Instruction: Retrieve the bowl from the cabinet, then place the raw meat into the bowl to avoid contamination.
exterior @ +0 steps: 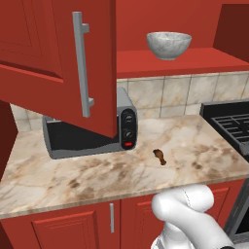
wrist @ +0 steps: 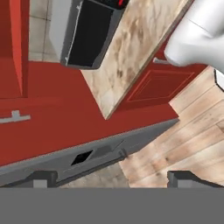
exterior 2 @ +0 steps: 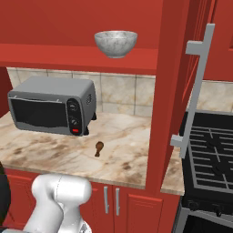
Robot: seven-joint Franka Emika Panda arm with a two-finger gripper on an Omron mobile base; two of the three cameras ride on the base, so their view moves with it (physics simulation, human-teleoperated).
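On the marbled counter [exterior: 58, 177], the meat [exterior: 160, 156] is seen beside the boxy grey toaster [exterior: 90, 133]; the stone-like bowl [exterior: 168, 45] is shelved in the open cabinet [exterior: 53, 53]; the gripper [wrist: 116, 179] is spread wide, empty.

both base views looked forward and down from behind the arm, left and right, sharing the counter [exterior: 97, 170], toaster oven [exterior 2: 52, 105] and open cabinet [exterior: 175, 61]. the hand view sat rolled, close beside a cabinet door [wrist: 65, 118].
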